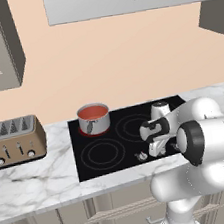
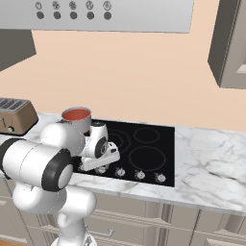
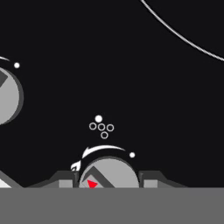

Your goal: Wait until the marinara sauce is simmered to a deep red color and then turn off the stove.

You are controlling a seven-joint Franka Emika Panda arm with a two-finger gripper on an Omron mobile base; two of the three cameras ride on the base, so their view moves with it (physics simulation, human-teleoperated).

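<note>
Black stove [image 1: 114,149] shows burner-dot symbols, no words.

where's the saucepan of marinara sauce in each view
Left base view: saucepan at the cooktop's far left corner, just right of the toaster.
Right base view: saucepan left of centre, behind the arm, toaster further left.
Hand view: not in it; black stove glass and a knob.
Shared landmark: the stove.

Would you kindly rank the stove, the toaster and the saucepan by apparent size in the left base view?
1. stove, largest.
2. toaster.
3. saucepan holding the marinara sauce, smallest, though it stands farther back, so its true size is less sure.
</note>
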